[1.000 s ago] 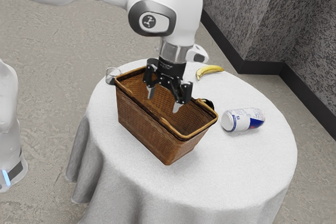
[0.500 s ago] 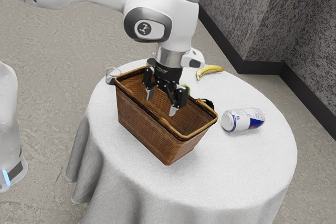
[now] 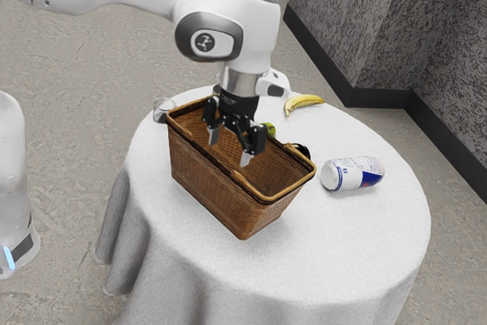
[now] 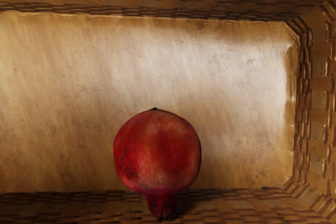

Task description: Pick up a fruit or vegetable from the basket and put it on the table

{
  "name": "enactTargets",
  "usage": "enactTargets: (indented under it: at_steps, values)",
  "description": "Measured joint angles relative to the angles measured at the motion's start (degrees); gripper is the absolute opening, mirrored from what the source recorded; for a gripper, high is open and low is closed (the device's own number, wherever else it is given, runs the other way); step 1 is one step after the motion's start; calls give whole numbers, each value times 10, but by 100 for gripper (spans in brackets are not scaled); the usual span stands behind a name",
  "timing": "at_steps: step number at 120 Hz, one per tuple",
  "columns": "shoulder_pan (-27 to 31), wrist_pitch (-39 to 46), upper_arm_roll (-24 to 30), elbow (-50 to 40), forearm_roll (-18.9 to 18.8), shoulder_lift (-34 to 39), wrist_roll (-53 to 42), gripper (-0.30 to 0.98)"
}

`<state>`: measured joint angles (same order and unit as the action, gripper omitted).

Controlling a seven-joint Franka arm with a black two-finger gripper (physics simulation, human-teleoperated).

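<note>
My gripper (image 3: pixel 228 150) is open, its fingers apart and pointing down into the mouth of the wicker basket (image 3: pixel 205 184) in the exterior view. Nothing is between the fingertips there. The wrist view looks down into the basket (image 4: pixel 236 103), where a red pomegranate (image 4: pixel 157 153) lies on the floor, its crown against one long side wall. In the exterior view the front wall of the basket hides the pomegranate. The white-clothed round table (image 3: pixel 342 241) carries the basket.
A banana (image 3: pixel 303 103) lies behind the basket, and a white and blue can (image 3: pixel 353 173) lies on its side beyond the basket's right end. Behind the basket's far rim are a green thing (image 3: pixel 269 129) and a dark thing (image 3: pixel 303 149). A glass (image 3: pixel 161 109) stands at the basket's left corner.
My gripper has moved a little toward the exterior view's left and slightly lower into the basket's mouth, staying open. The green thing behind the rim has come into sight. The basket has not moved.
</note>
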<state>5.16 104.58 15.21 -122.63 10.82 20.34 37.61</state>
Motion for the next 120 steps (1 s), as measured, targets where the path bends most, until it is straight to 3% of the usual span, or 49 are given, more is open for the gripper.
enactTargets:
  at_steps: [62,120]
  values:
    - [17,24,0,-1,22,-71,-20,69]
    - [12,67,0,-39,39,-76,-27,69]
